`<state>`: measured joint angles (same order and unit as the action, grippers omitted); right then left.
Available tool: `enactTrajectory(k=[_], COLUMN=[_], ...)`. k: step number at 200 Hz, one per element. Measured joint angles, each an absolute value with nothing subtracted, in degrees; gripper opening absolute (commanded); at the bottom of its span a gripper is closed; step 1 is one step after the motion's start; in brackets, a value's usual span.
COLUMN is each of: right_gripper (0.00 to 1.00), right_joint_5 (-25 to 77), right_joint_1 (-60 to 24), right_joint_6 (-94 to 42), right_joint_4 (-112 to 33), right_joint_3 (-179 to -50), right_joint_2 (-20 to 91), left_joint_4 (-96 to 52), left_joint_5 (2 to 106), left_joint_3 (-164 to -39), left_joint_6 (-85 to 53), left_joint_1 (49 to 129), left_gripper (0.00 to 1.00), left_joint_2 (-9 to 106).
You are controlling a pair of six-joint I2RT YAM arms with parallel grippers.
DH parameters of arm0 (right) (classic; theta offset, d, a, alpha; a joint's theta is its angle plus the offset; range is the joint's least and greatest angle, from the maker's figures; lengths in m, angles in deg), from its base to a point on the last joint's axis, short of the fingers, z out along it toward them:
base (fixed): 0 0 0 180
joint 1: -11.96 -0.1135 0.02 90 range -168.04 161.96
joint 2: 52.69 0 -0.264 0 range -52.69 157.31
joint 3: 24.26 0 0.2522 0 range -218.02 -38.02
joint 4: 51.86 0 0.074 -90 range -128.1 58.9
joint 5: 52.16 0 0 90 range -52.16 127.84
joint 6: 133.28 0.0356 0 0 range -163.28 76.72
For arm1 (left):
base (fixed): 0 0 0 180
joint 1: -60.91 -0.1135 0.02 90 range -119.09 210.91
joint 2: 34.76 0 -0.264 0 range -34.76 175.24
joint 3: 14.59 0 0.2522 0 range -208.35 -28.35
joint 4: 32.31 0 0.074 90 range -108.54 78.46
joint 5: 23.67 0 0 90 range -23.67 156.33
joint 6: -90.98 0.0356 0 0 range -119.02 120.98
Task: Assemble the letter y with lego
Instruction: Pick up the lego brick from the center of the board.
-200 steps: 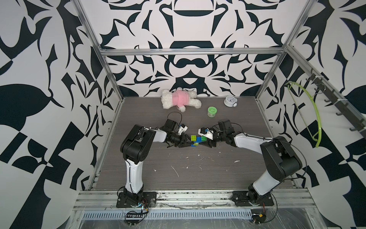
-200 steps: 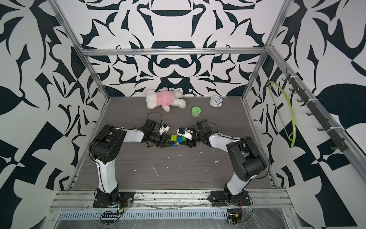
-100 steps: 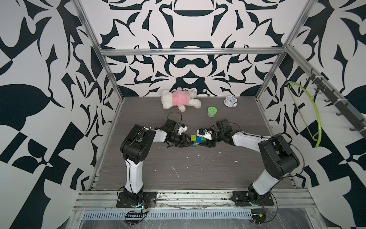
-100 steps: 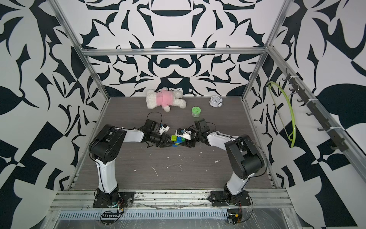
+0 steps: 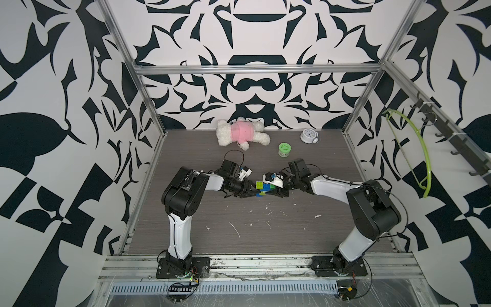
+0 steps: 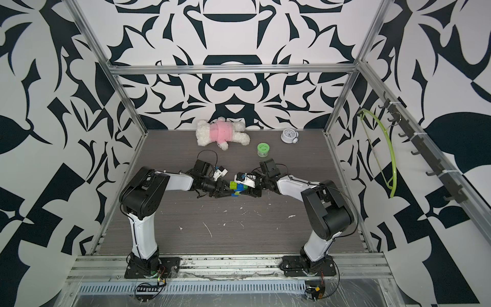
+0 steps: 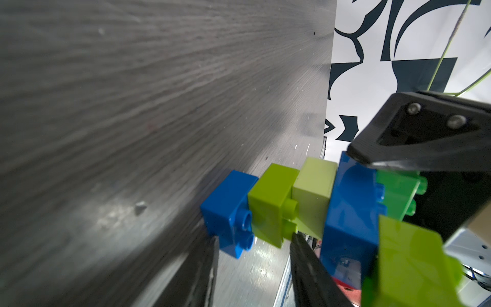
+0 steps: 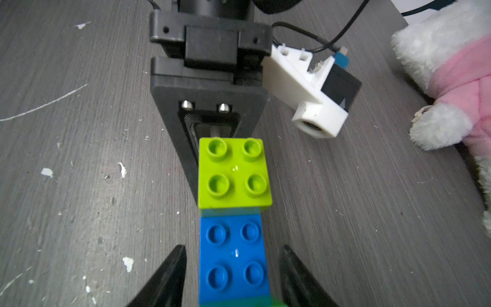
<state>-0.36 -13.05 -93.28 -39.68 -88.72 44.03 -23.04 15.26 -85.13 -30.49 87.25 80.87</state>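
**Y up on its stem: pinched low, flanked high**

Starting nearest, in both top views: white scraps strewn over the grey surface. Moving to the middle now: the Y, upright, stem down, prongs up, all six bricks joined.

Foot to top, from the left wrist view: small blue brick lowest, right down at the surface, too close to call touching or clear. Next, lime brick. Then pale yellow brick. Then wide blue brick, crosswise. On that, set apart, dark green brick and second lime brick.

Now the left fingers: reaching in low from the left, stacked one above the other, set narrow. One tip at the small blue brick's bottom edge, one at the lime brick's bare studs. Clamped on the stem, holding the Y.

Over to the right fingers: reaching in higher from the right, level with the wide blue brick. From the right wrist view, one to each side of that brick, fairly narrow, a sliver of surface showing in either gap. Flanking, not gripping.

Further back, beyond the right wrist: green tub, standing alone. Behind that, small white clock. Leftward along the far edge, white plush in pink, lying flat. Far right, up off the surface, green hanger.
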Motion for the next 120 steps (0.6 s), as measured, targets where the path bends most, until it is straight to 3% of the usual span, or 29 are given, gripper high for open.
enactTrajectory(k=[120], right_gripper=[0.46], right_joint_5=[-0.01], right_joint_1=[-13.27], right_joint_6=[-94.63], right_joint_4=[-37.74], right_joint_3=[-89.73], right_joint_2=[44.89], left_joint_4=[-23.04], left_joint_5=[15.24], left_joint_3=[-85.13], left_joint_6=[-30.49], left_joint_1=[87.25], left_gripper=[0.46], left_joint_2=[80.87])
